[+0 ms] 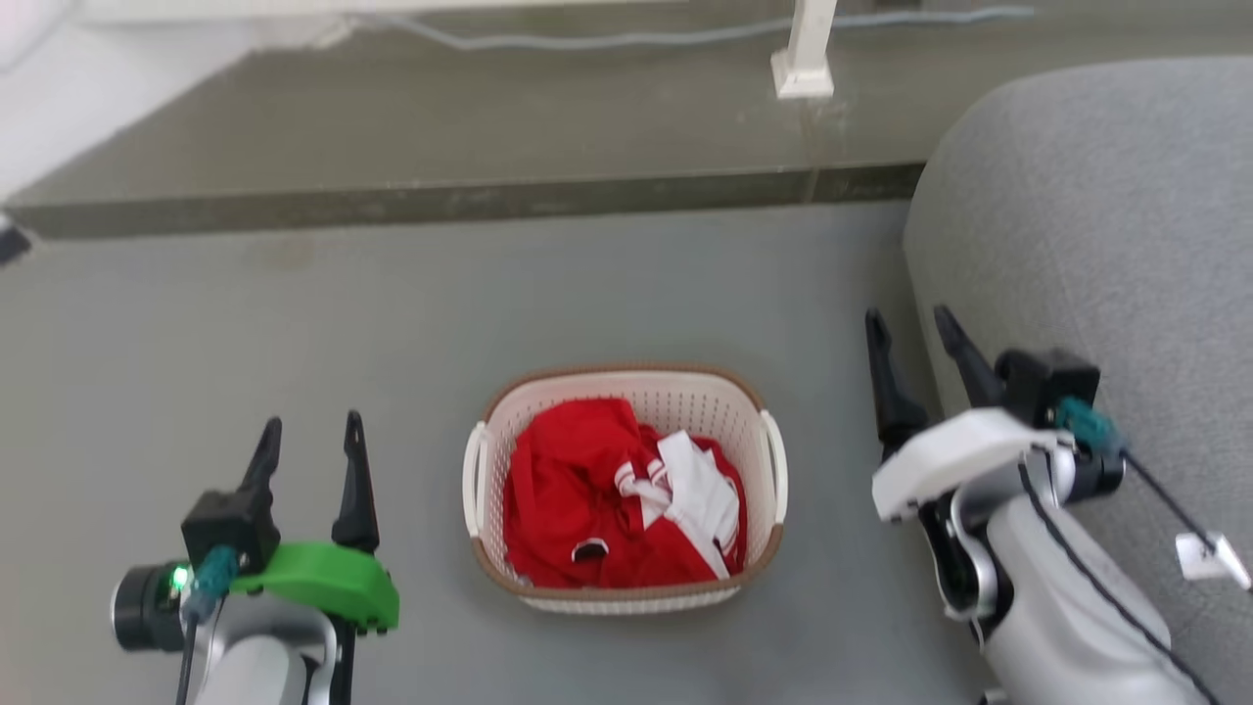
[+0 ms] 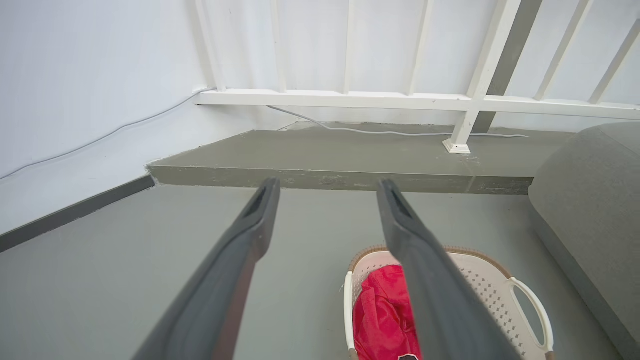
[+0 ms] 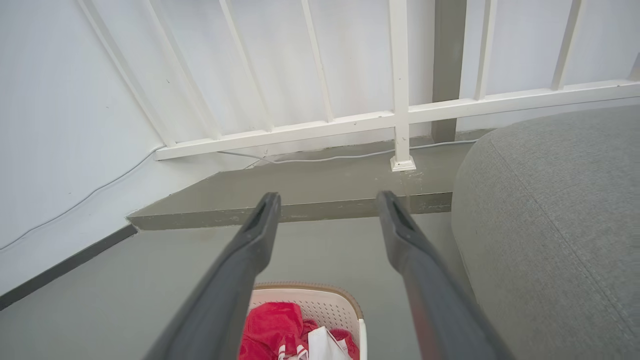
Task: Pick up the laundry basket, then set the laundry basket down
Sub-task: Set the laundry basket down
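The laundry basket (image 1: 675,397) stands on the grey floor between my two arms, cream-white with a brown rim and white side handles, holding red and white clothing (image 1: 617,504). My left gripper (image 1: 313,436) is open to the basket's left, well apart from it. My right gripper (image 1: 910,328) is open to its right, beside the sofa. In the left wrist view the laundry basket (image 2: 487,290) lies at the lower right, partly behind one finger. The right wrist view has the laundry basket (image 3: 320,302) at the bottom between the fingers.
A grey sofa (image 1: 1106,225) fills the right side, close to my right arm. A raised concrete step (image 1: 440,196) runs across behind the basket, with a white railing post (image 1: 805,59) and a cable on it. A white wall rises at the left.
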Robot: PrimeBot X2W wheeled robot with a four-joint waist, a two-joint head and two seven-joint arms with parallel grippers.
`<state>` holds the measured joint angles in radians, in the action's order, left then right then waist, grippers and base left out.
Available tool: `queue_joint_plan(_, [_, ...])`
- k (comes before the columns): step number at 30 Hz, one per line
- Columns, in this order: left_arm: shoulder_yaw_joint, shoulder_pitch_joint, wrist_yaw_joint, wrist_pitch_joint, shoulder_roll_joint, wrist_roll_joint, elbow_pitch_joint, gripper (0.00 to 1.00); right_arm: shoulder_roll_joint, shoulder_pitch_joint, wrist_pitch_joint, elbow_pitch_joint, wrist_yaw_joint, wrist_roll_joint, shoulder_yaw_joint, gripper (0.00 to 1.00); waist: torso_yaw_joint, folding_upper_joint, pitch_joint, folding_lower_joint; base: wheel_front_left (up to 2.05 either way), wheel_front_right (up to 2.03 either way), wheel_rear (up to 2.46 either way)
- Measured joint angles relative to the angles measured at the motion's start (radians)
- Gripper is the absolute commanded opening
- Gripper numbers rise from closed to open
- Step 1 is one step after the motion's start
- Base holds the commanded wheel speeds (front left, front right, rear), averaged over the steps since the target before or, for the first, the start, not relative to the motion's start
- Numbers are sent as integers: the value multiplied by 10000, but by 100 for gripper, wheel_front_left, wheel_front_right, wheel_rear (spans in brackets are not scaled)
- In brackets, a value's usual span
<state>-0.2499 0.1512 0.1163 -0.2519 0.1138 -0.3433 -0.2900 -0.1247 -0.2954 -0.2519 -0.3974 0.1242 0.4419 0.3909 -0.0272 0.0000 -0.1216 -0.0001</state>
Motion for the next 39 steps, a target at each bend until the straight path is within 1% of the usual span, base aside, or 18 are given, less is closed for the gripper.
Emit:
queue_joint_plan(7, [353, -1000, 54, 0, -33, 291, 894, 100, 35, 1106, 2, 677, 8, -278, -247, 100, -78, 0, 667, 0, 0, 0, 0])
queue_joint_plan(12, [702, -1534, 73, 0, -61, 606, 1442, 100, 119, 1615, 2, 1135, 8, -458, -360, 100, -119, 0, 873, 0, 0, 0, 0])
queue_joint_plan(23, [1164, -2424, 73, 0, -240, 815, 2276, 100, 253, 2337, 0, 1833, 10, -809, -734, 100, -101, 0, 972, 0, 0, 0, 0])
queue_joint_plan(27, [1214, -2594, 73, 0, -288, 1066, 2516, 100, 286, 2497, 0, 2006, 10, -899, -853, 100, -91, 0, 985, 0, 0, 0, 0])
queue_joint_plan(39, [1241, -3022, 73, 0, -345, 1195, 2984, 100, 368, 2896, 0, 2397, 10, -1104, -1034, 100, -118, 0, 988, 0, 0, 0, 0])
